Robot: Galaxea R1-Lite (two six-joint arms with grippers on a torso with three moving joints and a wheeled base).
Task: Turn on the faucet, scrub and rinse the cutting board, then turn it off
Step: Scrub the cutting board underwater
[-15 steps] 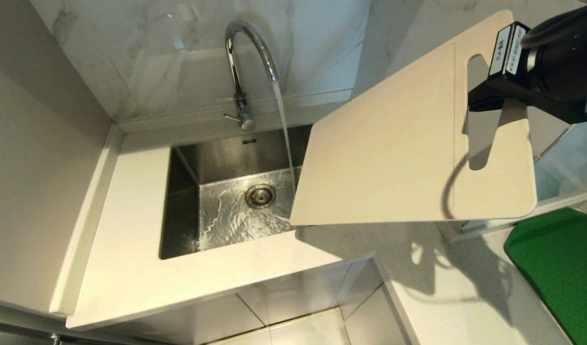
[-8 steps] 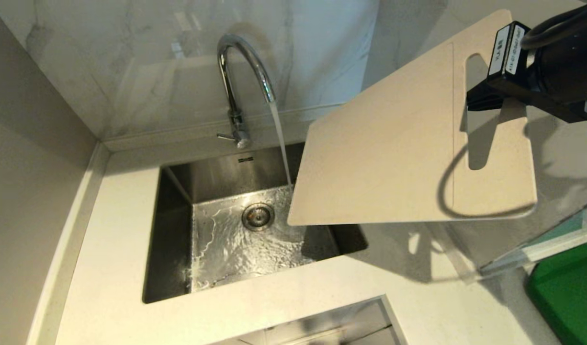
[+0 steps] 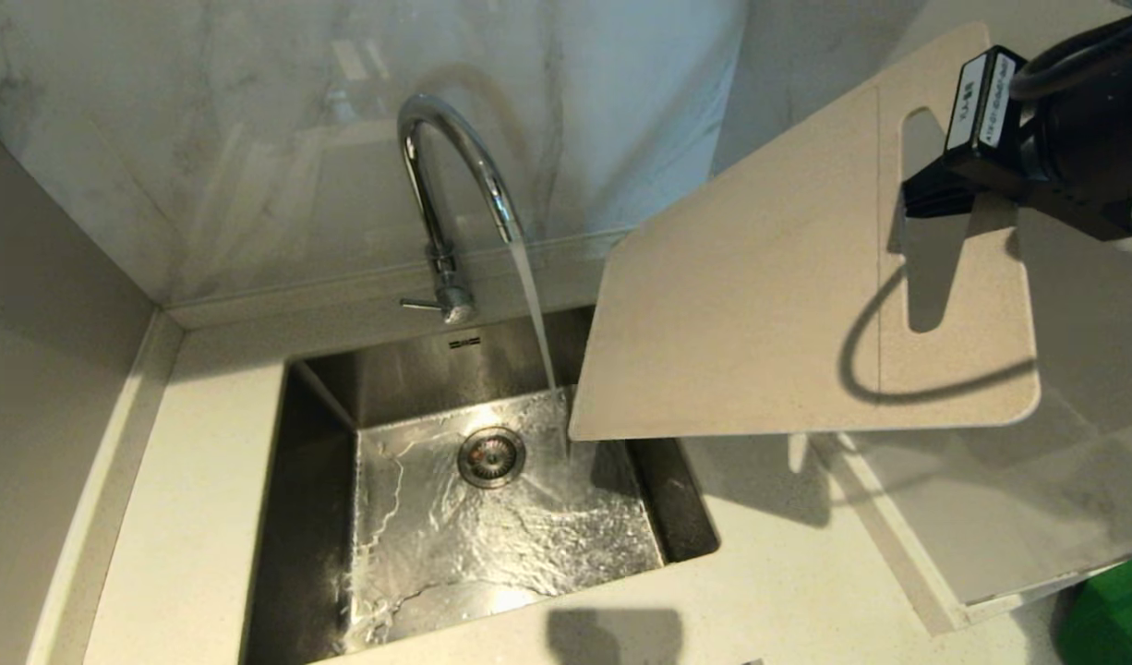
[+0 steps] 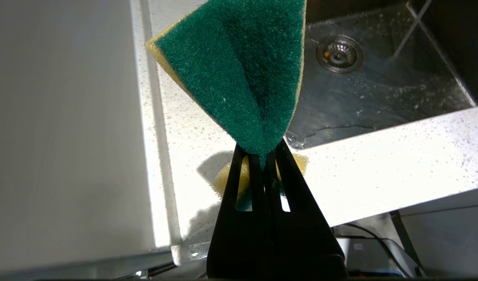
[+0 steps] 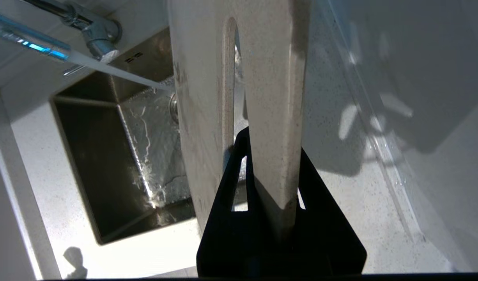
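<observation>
Head view — flat speckled cutting board (image 3: 760,323)

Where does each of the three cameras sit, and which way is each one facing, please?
Head view: high up, looking forward and down at the sink, the running faucet and the raised cutting board; the right gripper shows.
Left wrist view: behind the left gripper, which pinches a sponge above the counter.
Right wrist view: behind the right gripper, along the board's handle end toward the sink.
Shared: all three show the sink; head and right wrist both show the board and faucet.
</observation>
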